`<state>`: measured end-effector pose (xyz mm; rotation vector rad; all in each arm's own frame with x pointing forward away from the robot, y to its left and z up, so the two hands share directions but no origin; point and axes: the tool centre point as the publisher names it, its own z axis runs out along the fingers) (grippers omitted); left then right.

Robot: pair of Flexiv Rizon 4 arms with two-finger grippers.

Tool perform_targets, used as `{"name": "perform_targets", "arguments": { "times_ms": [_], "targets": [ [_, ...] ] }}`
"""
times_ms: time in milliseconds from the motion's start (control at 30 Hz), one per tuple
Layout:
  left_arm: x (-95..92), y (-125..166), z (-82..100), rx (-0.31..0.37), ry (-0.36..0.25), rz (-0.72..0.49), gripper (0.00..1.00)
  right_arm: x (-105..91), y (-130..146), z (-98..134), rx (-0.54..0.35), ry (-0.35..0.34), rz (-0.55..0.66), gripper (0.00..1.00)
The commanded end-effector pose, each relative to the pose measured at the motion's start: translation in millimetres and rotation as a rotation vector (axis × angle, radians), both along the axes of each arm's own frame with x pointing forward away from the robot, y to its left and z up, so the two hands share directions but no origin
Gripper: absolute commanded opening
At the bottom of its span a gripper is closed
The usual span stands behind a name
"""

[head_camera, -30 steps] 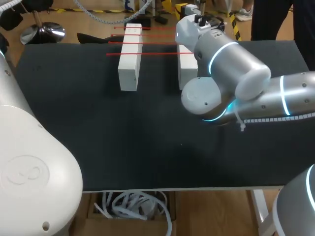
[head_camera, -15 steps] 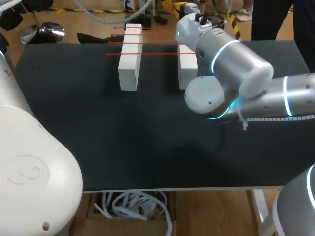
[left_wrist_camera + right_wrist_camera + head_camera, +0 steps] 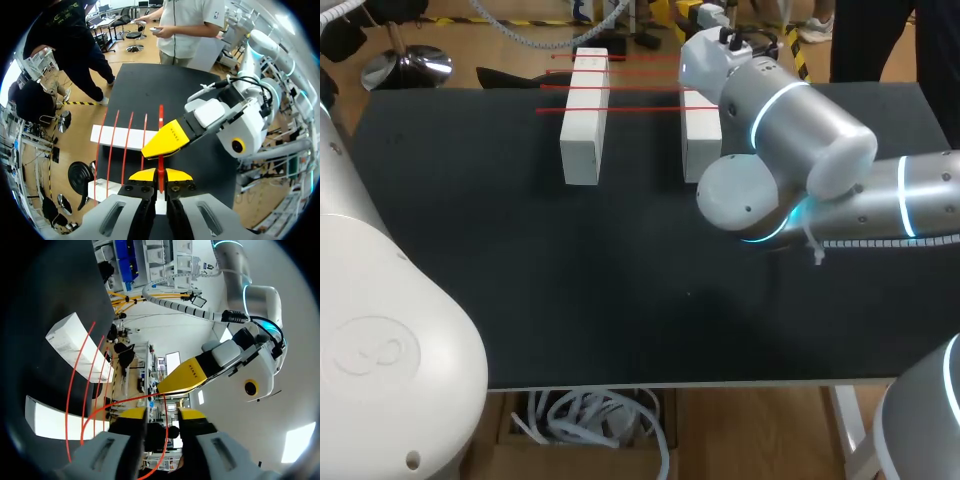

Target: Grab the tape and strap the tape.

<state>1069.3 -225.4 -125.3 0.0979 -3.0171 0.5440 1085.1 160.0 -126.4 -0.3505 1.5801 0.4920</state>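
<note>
Bench point(image 3: 520, 280): two white blocks point(image 3: 584, 115) at its far edge, red strips point(image 3: 640, 87) already spanning them. Left end effector point(image 3: 161, 175) narrow, pinching the tape point(image 3: 161, 114) — a further strip stretched over the blocks. Right end effector point(image 3: 162, 414): opening. We judge this strip not yet laid.

A robotics lab, as we read it: our left arm point(image 3: 380, 340) and right arm point(image 3: 800, 130) at a black bench point(image 3: 520, 280), white blocks point(image 3: 585, 115) strung with tape point(image 3: 620, 109).

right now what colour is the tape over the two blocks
Red tape, clearest in the head view.
</note>
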Motion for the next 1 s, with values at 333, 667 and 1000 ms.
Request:
{"name": "perform_targets", "arguments": {
  "times_ms": [333,667,1000],
  "targets": [
    [-0.6,0.1,0.9,0.003,0.001,0.001,0.0,-10.9,-21.7,0.0,0.015,0.028,0.002,0.45],
    [-0.6,0.1,0.9,0.003,0.001,0.001,0.0,-39.0,-57.2,-2.1,0.04,0.078,0.065,0.44],
    [-0.6,0.1,0.9,0.003,0.001,0.001,0.0,-47.3,-134.0,-17.9,0.021,0.131,0.032,0.48]
  ]
}}
